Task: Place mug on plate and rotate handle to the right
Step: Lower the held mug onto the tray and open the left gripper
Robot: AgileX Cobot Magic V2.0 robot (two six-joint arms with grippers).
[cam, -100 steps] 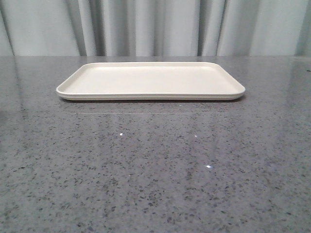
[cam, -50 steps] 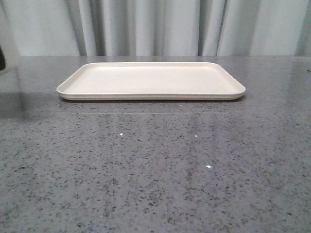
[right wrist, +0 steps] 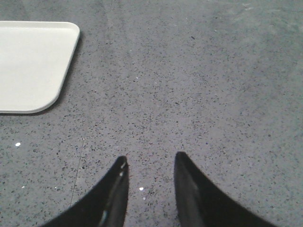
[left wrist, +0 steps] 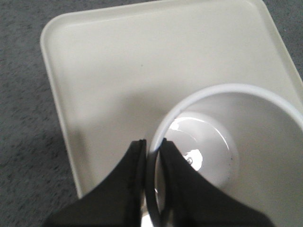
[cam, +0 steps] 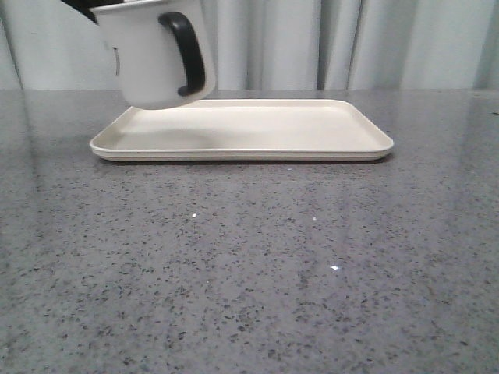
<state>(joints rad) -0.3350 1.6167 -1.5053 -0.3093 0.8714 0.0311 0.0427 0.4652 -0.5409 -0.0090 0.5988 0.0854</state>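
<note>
Mug held in the air over plate's left end, not set down yet.

Left gripper point(left wrist: 152, 156) pinches the mug point(cam: 160, 58) by its rim, one finger inside, one outside; mug hangs tilted, handle point(cam: 189, 53) facing the front camera. Best to level it, lower straight onto the plate point(cam: 312, 136) clear of the rim, then release. Right gripper point(right wrist: 149, 182) hovers parted and empty above the table point(cam: 249, 273) beside the plate's corner.
</note>
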